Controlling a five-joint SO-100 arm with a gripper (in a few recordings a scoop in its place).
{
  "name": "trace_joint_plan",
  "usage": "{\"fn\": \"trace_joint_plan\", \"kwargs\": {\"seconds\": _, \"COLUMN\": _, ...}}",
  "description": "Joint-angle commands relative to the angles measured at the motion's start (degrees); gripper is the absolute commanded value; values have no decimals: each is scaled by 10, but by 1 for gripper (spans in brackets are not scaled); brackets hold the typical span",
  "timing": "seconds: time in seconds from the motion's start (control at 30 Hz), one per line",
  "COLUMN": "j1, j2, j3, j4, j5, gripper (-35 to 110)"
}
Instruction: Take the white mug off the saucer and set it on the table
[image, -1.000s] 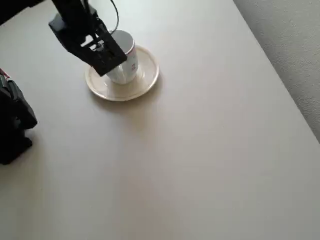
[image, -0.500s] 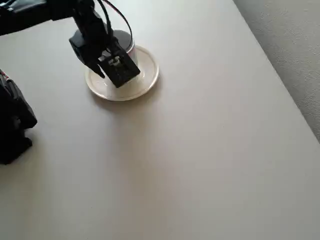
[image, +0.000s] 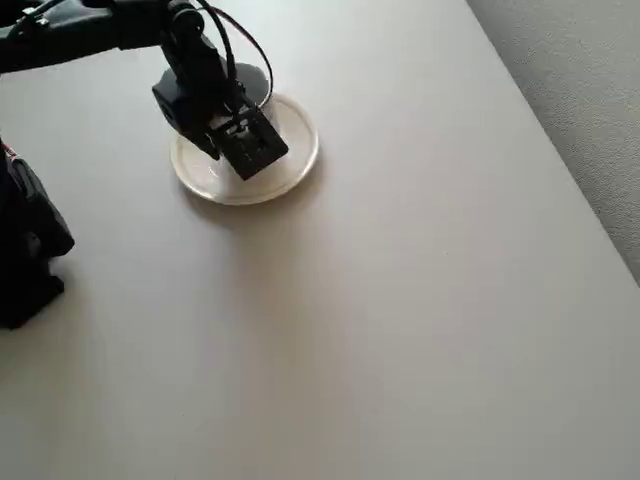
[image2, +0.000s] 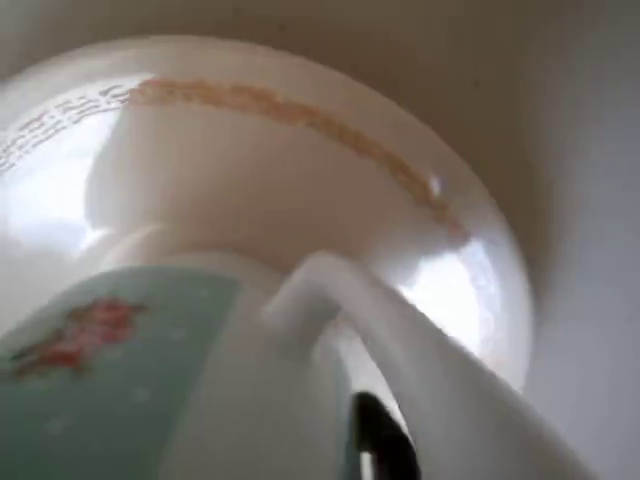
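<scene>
White mug (image2: 200, 400) sits on the saucer (image: 290, 150), near the table's (image: 400, 300) far left in the overhead view, where the gripper (image: 245, 145) hides it. Black arm (image: 90, 25) reaches in from the upper left, wrist bent down over the saucer. Only the wrist view shows the mug's handle (image2: 400, 340), its pale green band with a pink print, and 1 dark fingertip (image2: 385, 445) beside the handle. Whether the fingers clasp anything, I cannot tell.
</scene>
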Motion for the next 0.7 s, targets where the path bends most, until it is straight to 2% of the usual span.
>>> {"fn": "trace_joint_plan", "kwargs": {"seconds": 0.0, "j1": 11, "j2": 34, "j3": -5, "j4": 4, "j5": 11, "gripper": -2}}
{"fn": "trace_joint_plan", "kwargs": {"seconds": 0.33, "j1": 13, "j2": 194, "j3": -18, "j4": 64, "j5": 15, "gripper": -2}}
{"fn": "trace_joint_plan", "kwargs": {"seconds": 0.5, "j1": 33, "j2": 234, "j3": -96, "j4": 144, "j5": 5, "gripper": -2}}
{"fn": "trace_joint_plan", "kwargs": {"seconds": 0.67, "j1": 83, "j2": 237, "j3": -188, "j4": 217, "j5": -50, "gripper": -2}}
